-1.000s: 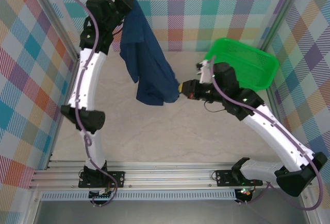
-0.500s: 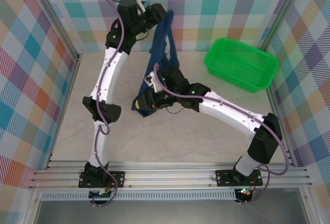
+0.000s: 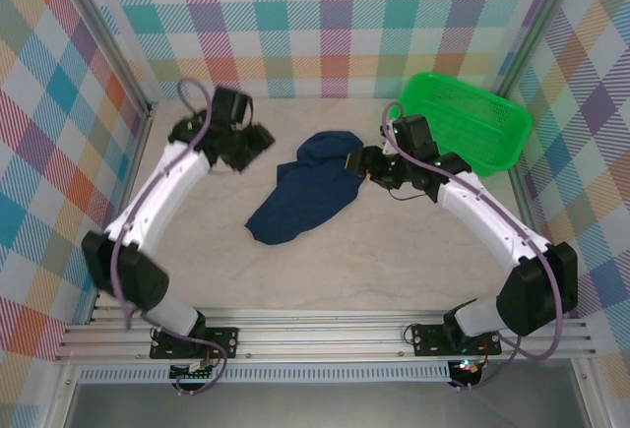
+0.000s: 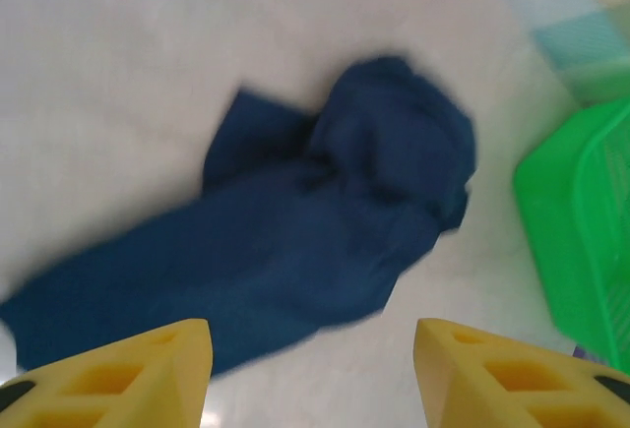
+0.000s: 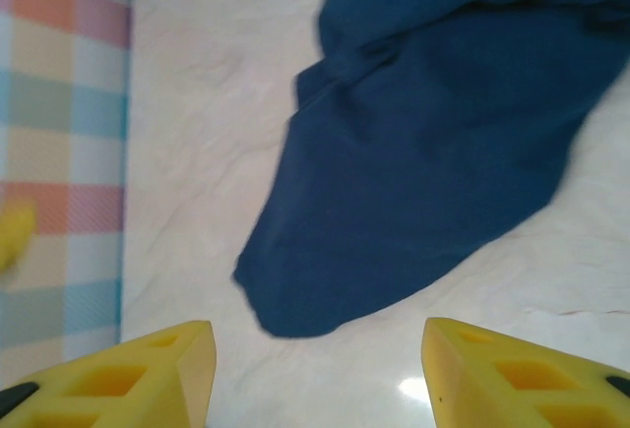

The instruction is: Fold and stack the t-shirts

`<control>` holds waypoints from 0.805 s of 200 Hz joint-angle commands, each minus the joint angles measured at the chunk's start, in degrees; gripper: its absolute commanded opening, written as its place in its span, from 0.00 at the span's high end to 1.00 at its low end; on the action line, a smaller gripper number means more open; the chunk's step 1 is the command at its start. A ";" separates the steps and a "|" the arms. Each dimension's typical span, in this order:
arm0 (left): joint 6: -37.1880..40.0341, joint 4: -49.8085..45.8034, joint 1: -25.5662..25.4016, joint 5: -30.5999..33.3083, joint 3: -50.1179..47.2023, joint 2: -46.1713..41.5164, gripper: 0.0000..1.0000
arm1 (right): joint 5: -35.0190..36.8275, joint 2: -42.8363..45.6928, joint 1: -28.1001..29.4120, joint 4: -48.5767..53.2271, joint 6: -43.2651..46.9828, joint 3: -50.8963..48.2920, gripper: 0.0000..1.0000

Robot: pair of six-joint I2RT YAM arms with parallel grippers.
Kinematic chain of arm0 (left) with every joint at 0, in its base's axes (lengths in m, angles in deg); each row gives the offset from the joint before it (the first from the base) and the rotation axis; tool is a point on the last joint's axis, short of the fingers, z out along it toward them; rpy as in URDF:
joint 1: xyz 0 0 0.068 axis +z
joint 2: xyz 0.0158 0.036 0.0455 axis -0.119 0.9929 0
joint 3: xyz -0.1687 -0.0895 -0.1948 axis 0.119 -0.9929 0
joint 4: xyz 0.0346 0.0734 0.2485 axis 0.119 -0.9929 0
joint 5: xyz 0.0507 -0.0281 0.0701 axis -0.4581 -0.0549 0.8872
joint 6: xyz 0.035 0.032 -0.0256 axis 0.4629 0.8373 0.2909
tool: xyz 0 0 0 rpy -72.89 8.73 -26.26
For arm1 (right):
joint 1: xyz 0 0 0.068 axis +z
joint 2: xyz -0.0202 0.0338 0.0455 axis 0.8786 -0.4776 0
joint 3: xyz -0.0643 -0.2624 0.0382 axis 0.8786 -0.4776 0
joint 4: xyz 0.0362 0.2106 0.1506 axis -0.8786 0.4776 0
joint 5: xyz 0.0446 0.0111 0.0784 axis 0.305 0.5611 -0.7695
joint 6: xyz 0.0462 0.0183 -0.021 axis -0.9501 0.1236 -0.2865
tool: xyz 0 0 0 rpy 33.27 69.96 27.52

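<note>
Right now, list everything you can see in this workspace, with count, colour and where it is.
t-shirt: one, dark navy, lying crumpled mid-table
basket: one, green plastic, far right corner of the table
table: one, pale marbled, under everything
walls: multicoloured check, on the left, far and right sides
rail: silver, near edge, holding the arm bases
left gripper: one, yellow fingertips, open, left of the t-shirt
right gripper: one, yellow fingertips, open, between t-shirt and basket

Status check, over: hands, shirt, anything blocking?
Left hand open, right hand open, both empty. T-shirt crumpled on table between them, unfolded. Green basket far right, apart from shirt.
</note>
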 commanded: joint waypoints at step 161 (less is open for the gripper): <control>-30.09 20.02 -8.13 11.22 -22.18 9.10 1.00 | 7.47 -44.20 -6.90 3.85 8.52 28.32 0.82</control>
